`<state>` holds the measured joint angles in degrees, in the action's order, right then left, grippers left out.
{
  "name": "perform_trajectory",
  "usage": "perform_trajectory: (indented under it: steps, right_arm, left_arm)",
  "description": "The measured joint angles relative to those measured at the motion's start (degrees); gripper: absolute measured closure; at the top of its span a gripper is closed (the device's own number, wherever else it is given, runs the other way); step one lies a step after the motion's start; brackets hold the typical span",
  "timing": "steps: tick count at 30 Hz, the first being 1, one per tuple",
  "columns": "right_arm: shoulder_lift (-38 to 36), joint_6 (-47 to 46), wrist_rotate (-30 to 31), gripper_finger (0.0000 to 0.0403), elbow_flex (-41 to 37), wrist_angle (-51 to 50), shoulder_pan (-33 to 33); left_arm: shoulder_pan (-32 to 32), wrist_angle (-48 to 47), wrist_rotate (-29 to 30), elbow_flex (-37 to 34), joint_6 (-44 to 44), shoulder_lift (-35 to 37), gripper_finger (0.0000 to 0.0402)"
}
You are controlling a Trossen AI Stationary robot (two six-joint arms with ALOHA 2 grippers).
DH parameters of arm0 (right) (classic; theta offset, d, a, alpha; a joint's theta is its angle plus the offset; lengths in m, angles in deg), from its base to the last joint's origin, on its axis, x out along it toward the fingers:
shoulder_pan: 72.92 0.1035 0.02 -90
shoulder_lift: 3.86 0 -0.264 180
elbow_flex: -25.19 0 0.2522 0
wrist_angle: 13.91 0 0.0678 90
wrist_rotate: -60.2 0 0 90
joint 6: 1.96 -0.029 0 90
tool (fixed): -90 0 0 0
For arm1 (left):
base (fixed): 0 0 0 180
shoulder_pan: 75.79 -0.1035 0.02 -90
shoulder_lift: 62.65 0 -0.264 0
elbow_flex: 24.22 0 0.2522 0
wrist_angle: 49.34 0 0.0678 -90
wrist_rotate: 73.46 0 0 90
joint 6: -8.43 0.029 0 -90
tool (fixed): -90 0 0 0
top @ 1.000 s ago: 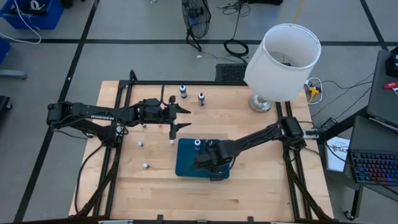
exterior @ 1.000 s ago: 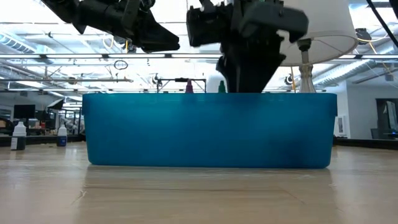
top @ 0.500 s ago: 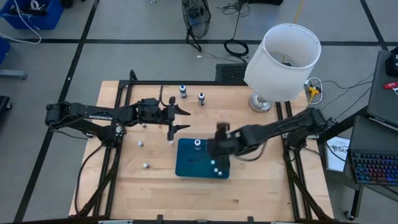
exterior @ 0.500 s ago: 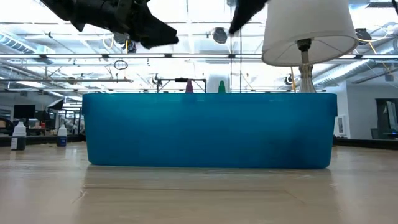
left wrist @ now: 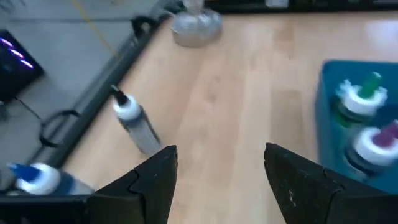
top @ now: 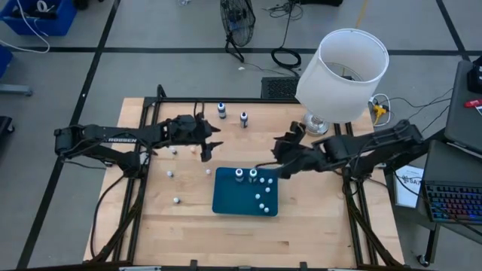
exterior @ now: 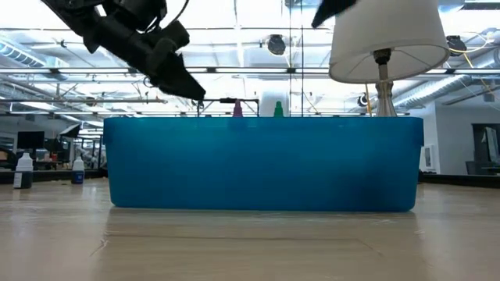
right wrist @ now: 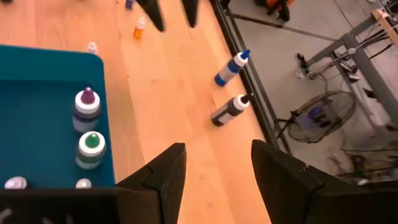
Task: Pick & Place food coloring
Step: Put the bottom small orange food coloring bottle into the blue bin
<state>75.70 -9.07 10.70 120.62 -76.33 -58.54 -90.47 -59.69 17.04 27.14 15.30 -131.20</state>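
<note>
both grippers spread and empty: left gripper (top: 212, 143) above bare wood, right gripper (top: 282, 155) off the blue mat (top: 230, 197) edge

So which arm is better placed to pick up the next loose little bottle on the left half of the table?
Probably the left. Its open pincer hovers beside the small bottles on the wood, while the right pincer, also open and empty, is lifted beyond the blue tray.

One camera hangs overhead, looking down at a slant on the whole table (top: 316, 226). Another sits at tabletop level, close against the blue tray (exterior: 262, 164). Both wrist cameras look over that same tray (right wrist: 37, 124) past their own fingers.
</note>
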Motion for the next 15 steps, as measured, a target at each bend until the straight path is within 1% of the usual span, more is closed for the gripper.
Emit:
perform_trajectory:
  steps: [2,4,6,10,15]
  right_arm:
    - [-3.6,-0.2,-0.1,0.0234,-6.7,6.2,-0.2]
    - [-7.1,0.2,-0.1,0.0235,-13.1,11.9,-0.2]
    - [-10.1,0.8,-0.2,0.0235,-18.6,17.3,-0.1]
    - [-15.4,3.3,-0.1,0.0236,-27.2,26.1,-0.2]
    - [-19.4,8.0,-0.2,0.0236,-36.1,37.1,-0.2]
  left_arm:
    - [0.2,-1.8,-3.1,0.0,-0.9,0.0,0.0160]
    - [1.0,-4.7,-3.8,0.0,-2.1,0.0,0.0160]
    - [2.3,-9.2,-1.1,0.0,-3.0,0.0,0.0160]
    - [5.5,-20.7,5.5,0.7,-4.6,0.0,0.0160]
    - [11.1,-28.5,5.8,3.2,-8.9,0.0,0.0160]
